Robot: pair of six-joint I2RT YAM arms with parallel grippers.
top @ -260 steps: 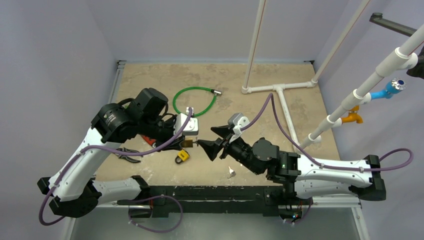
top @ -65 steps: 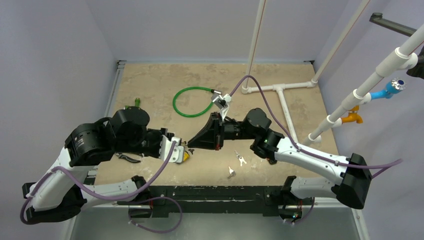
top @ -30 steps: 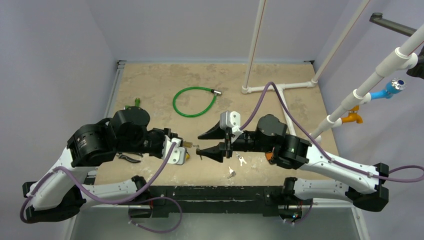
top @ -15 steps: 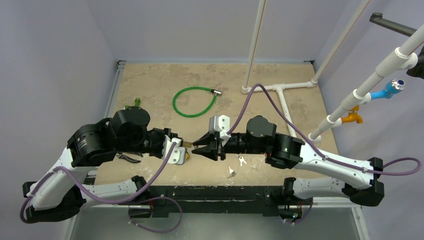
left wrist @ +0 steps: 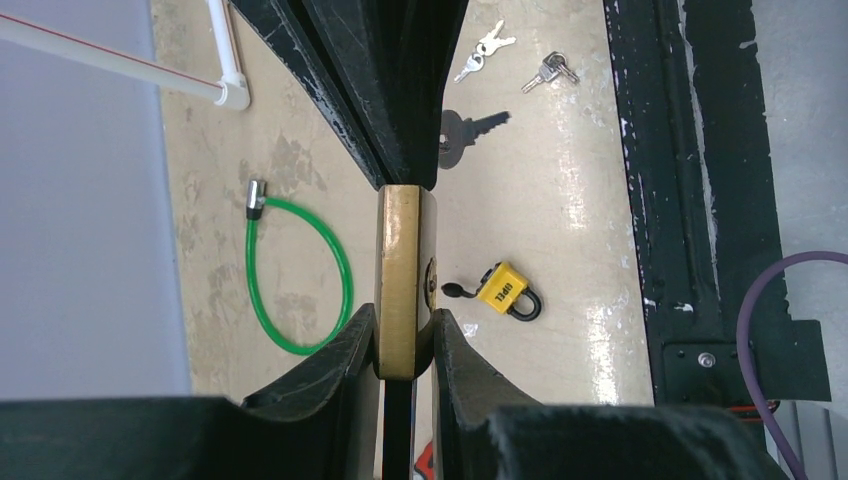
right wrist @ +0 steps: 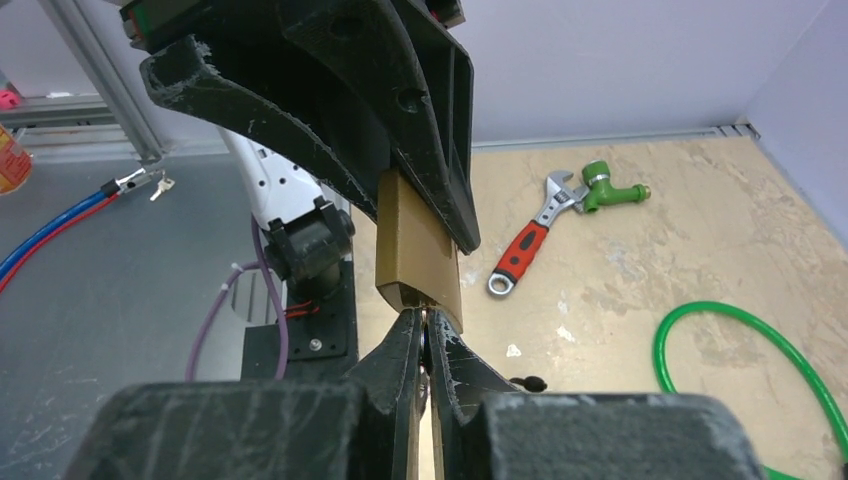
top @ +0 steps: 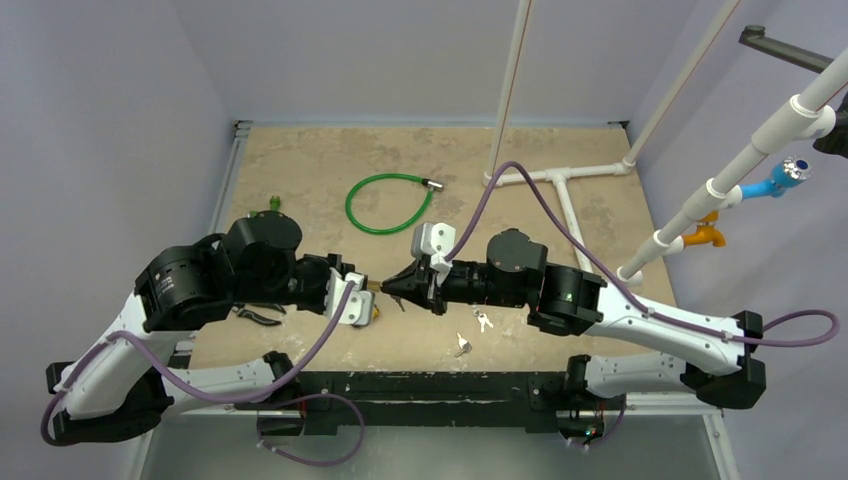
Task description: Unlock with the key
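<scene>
Padlock, brass, clamped edge-on in the left gripper, a finger on each flat face, held up off the table near its front edge, between the two arms. Meeting it head-on, the right gripper, clenched tight, fingertips pressed together right against the lock's end face. Thin pale sliver in the seam between those tips, too slim to call a key or not. Just beside them, a dark-headed key, hanging or lying, hard to say which. Down on the table, close under the left gripper, a small yellow padlock. Nearer the right arm, one key bunch and a second bunch, near each other, apart from both grippers. Farther back, a green cable loop lying flat. Off to the left, a red-handled wrench with a green hose fitting just beside its jaw. Back right, a white pipe frame on the tabletop
</scene>
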